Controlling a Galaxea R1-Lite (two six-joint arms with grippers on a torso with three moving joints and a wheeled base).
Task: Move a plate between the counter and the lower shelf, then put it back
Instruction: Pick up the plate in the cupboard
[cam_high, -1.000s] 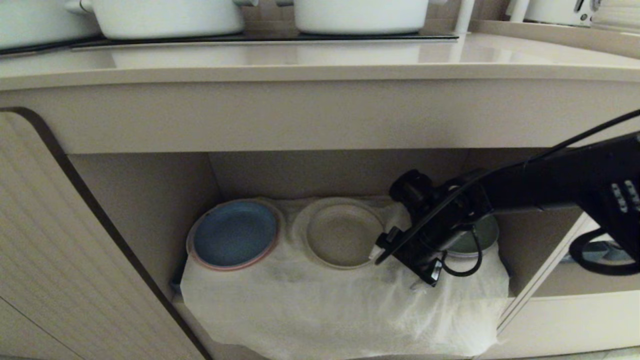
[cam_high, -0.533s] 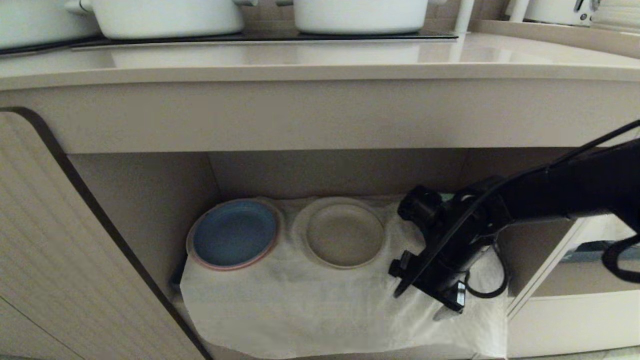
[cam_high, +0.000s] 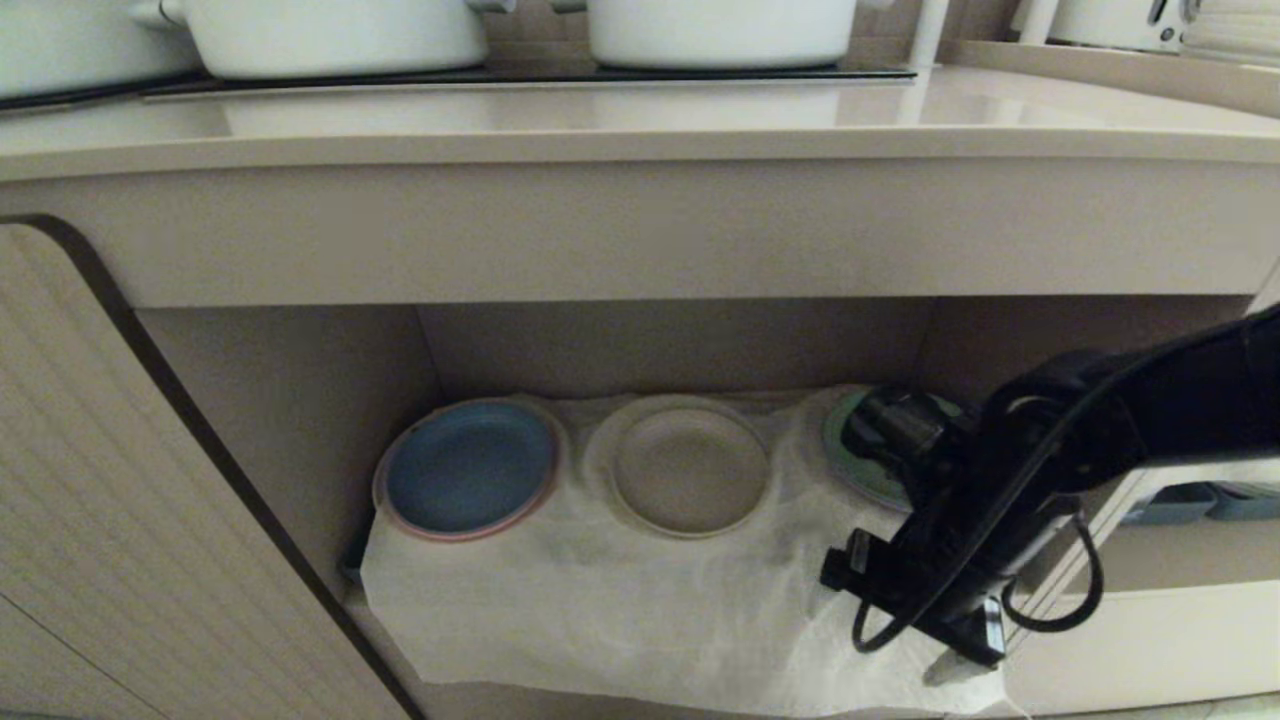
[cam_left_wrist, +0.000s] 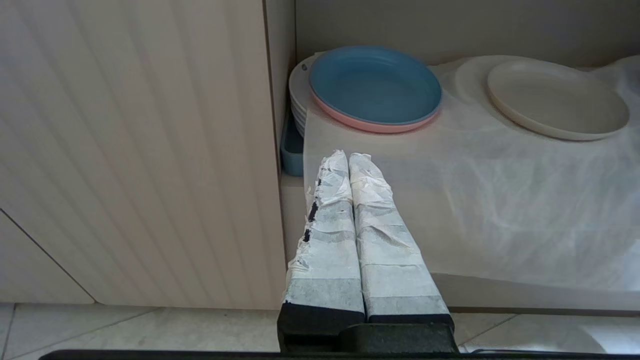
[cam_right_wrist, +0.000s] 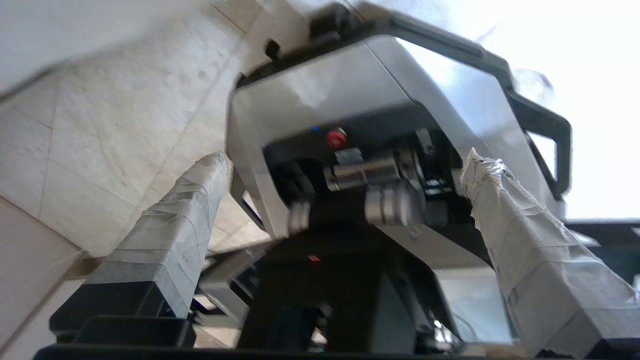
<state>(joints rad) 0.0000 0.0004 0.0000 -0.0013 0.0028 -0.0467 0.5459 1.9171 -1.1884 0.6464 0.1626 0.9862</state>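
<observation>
The plate (cam_high: 690, 468) lies flat on the white cloth (cam_high: 640, 610) of the lower shelf (cam_high: 300, 400), toward the back, between a blue plate (cam_high: 468, 468) and a green plate (cam_high: 862, 470). The right end effector (cam_right_wrist: 345, 175) hangs at the shelf's front right corner, well apart from the plate and empty, its taped fingers (cam_right_wrist: 172, 235) spread wide. The left end effector (cam_left_wrist: 348, 160) sits in front of the shelf nearer the blue plate, fingers pressed together on nothing. The desk (cam_high: 640, 125) above carries white pots (cam_high: 330, 35).
</observation>
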